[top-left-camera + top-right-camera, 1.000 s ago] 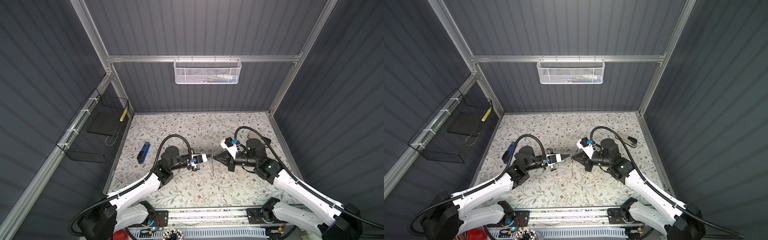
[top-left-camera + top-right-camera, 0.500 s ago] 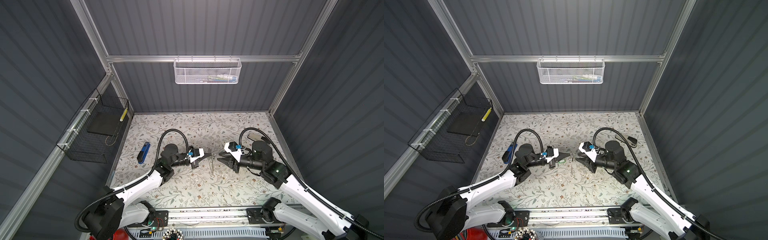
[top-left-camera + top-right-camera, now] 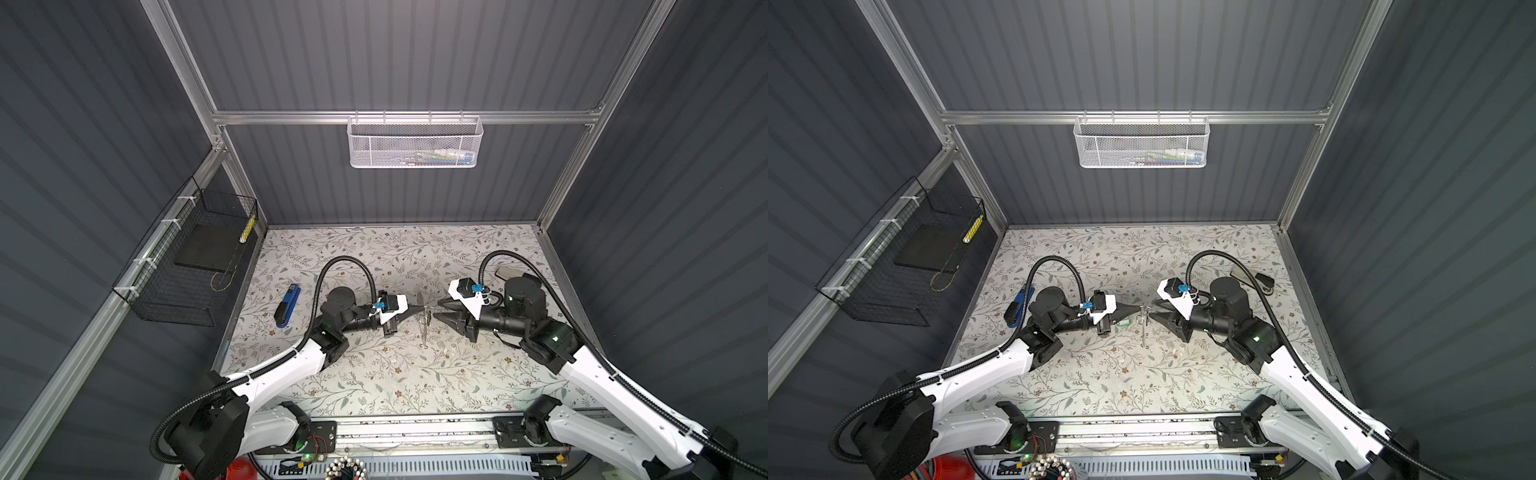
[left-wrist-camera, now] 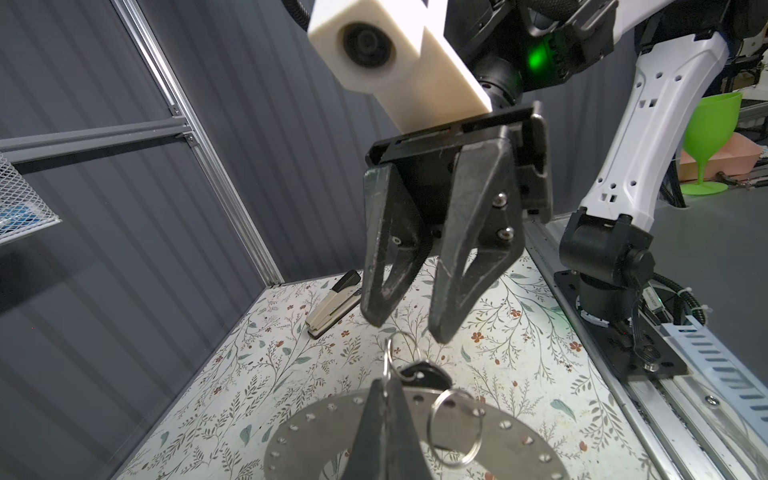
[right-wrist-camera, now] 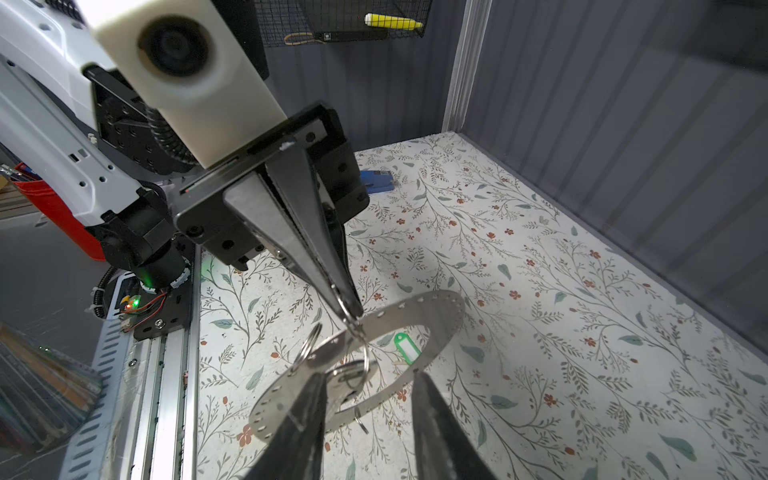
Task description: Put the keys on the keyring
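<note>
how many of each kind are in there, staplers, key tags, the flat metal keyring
staplers: 2, blue stapler and beige stapler
key tags: 2, green tag and black tag
flat metal keyring: 1
total: 5

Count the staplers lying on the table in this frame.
2. A blue stapler lies near the left edge of the table. A beige-and-black stapler lies near the rear right corner, partly covered in both top views. No others are visible.
</note>
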Controlling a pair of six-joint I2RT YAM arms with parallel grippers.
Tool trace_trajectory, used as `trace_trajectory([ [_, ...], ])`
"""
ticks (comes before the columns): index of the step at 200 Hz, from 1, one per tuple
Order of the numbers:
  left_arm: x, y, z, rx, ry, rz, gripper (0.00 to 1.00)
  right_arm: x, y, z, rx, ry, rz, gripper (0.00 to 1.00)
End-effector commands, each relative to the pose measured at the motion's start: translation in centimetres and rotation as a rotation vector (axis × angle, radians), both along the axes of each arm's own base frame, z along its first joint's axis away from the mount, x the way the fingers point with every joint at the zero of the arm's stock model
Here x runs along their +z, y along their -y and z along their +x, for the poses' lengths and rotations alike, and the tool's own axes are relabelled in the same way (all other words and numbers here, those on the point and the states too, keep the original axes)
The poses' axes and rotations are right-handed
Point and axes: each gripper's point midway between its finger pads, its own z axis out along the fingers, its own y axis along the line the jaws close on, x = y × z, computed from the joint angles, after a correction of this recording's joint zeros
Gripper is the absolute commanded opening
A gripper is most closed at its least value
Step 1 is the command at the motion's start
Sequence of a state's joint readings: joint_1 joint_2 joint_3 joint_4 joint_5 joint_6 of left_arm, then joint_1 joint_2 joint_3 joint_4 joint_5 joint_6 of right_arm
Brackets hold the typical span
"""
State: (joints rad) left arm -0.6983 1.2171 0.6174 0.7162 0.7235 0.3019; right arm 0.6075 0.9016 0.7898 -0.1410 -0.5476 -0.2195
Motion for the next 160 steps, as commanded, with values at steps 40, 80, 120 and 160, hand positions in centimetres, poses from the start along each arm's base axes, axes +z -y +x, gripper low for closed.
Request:
trace_trajectory([
  [40,2.7,0.1,-0.6,-0.051,0.044,-0.054,0.0,2.4,-0.6,-0.1,0.058,0.074,0.0,0.34],
  [80,3.0,-0.2,-0.5,-0.025,0.074,-0.056,0.0,1.2,-0.8,0.9,0.024,-0.028,-0.027,0.32],
  [120,3.3,-0.4,-0.6,-0.016,0.097,-0.057,0.0,0.8,-0.8,0.4,0.039,-0.122,0.034,0.28],
  [160,3.3,-0.5,-0.6,-0.012,0.104,-0.058,0.0,0.6,-0.6,0.4,0.058,-0.19,0.069,0.26],
])
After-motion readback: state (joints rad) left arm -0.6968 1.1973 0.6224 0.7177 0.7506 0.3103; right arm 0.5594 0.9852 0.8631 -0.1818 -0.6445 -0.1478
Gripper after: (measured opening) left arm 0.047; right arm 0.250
